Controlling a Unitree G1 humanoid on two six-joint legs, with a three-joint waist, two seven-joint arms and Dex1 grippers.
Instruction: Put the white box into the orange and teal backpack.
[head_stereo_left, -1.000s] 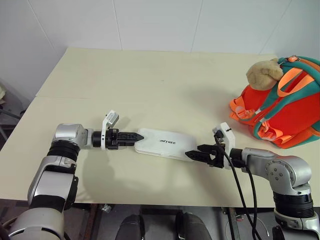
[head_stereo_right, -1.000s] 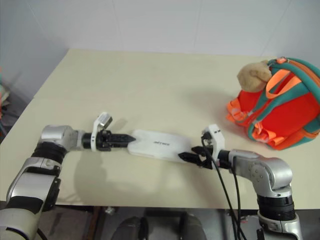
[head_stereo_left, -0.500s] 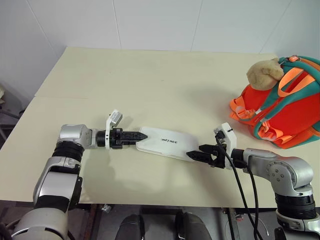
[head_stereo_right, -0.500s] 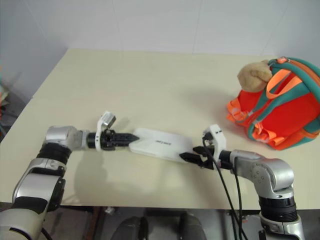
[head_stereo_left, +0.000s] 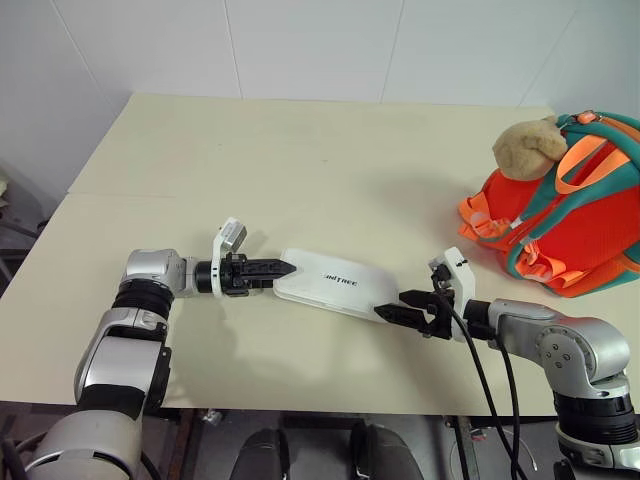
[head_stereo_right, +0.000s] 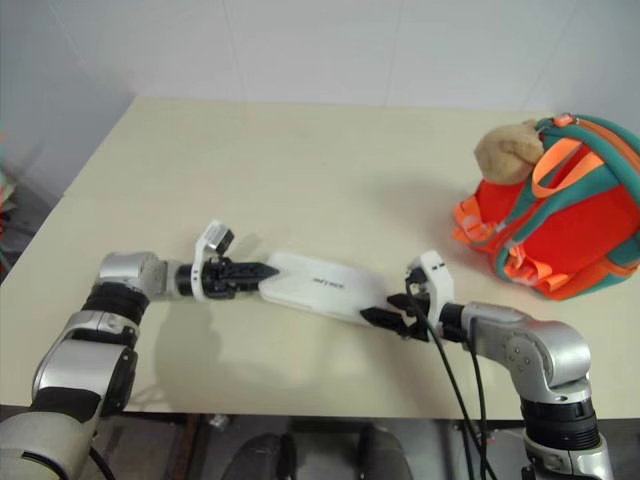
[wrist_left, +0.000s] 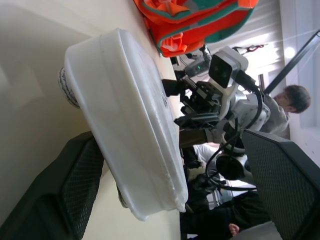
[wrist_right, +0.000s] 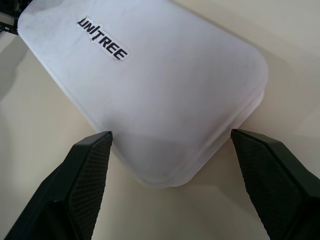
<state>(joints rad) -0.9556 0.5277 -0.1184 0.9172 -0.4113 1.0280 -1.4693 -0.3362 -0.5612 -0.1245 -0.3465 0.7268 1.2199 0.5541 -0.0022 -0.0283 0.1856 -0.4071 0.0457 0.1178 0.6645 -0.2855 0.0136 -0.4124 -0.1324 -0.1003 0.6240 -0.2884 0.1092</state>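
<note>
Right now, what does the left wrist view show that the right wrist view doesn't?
Left wrist alone: the orange and teal backpack, the right hand at the white box's far end, and a person behind. Right wrist alone: the box's top with its UNITREE lettering. Both: the box lying on the table, one end between that arm's own open fingers.

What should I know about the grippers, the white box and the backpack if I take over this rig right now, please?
Left gripper: open, at the white box's left end, fingers on either side of it.
Right gripper: open, at the box's right end, fingers straddling that end.
The box lies flat on the table, not lifted.
Orange and teal backpack stands at the table's far right, apart from the box.
Done: both grippers positioned at the box's ends.
Left: grip, lift, carry into the backpack.
</note>
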